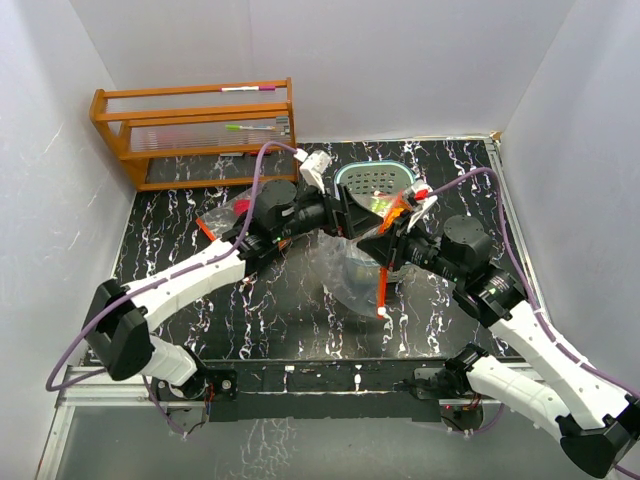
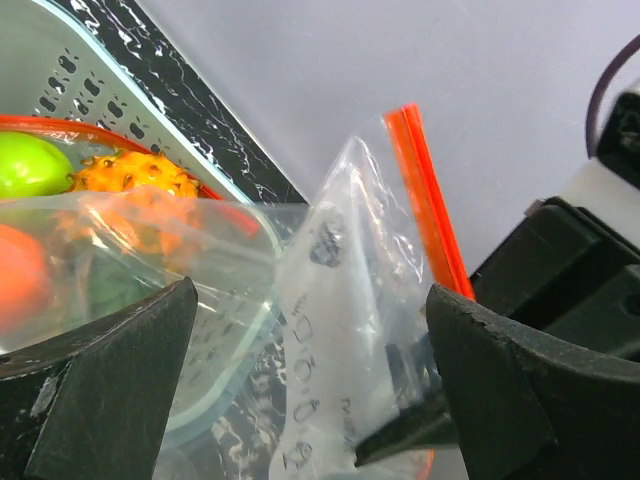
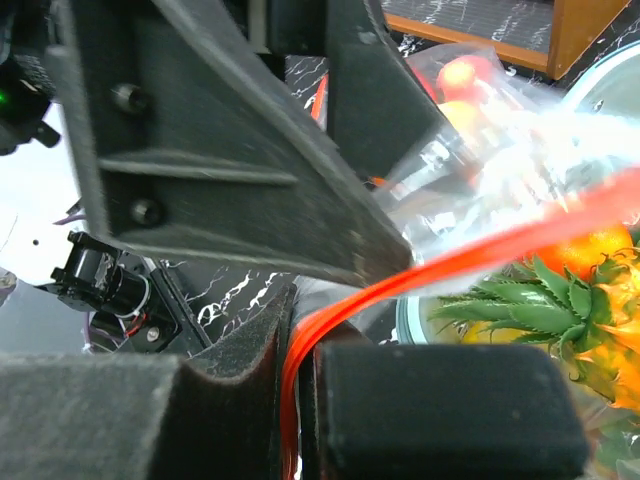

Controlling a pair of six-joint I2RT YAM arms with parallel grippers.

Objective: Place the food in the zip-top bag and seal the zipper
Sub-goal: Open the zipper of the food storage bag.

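The right hand [image 3: 298, 385] is clenched on the orange zipper [image 3: 470, 255] of the zip-top bag [image 2: 340, 290]. It lifts that edge off the bench [image 1: 250, 300], so the mouth stands up facing the teal basket [image 2: 110, 75] at the far side. The grip reads as an anchor: with one lip pinned high, the film cannot slump shut while fruit goes in.

The left hand [image 2: 310, 385] is released, its fingers spread wide on either side of the crumpled bag and gripping nothing. It hangs just beside the basket, likely lined up to take the other lip or to reach for fruit.

The food lies at the basket, partly veiled by clear film: a green fruit [image 2: 30, 165], a spiky pineapple-like fruit [image 2: 130, 180] and an orange fruit [image 2: 15, 275]. Whether any already sits inside the bag I cannot tell. The zipper looks unsealed.
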